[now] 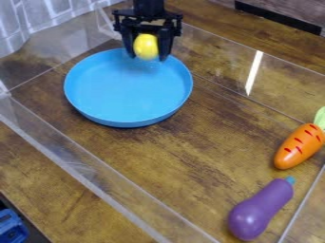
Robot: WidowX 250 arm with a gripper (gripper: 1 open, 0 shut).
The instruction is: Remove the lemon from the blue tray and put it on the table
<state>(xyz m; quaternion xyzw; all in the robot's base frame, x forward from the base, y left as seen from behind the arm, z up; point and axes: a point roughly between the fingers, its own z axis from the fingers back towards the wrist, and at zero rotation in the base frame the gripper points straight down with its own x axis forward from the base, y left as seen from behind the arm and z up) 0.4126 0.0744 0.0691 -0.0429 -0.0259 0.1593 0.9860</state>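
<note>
The small yellow lemon (147, 46) hangs between the black fingers of my gripper (147, 47), which is shut on it. It is lifted above the far rim of the round blue tray (121, 95), whose dish holds nothing. The gripper points straight down from the black arm at the top of the view. The tray sits on the dark brown wood-grain table (191, 152) at the back left.
An orange carrot toy (299, 145) lies at the right edge, with a purple eggplant toy (259, 210) in front of it. The carrot's green leafy top peeks in. Clear acrylic walls (76, 157) border the table.
</note>
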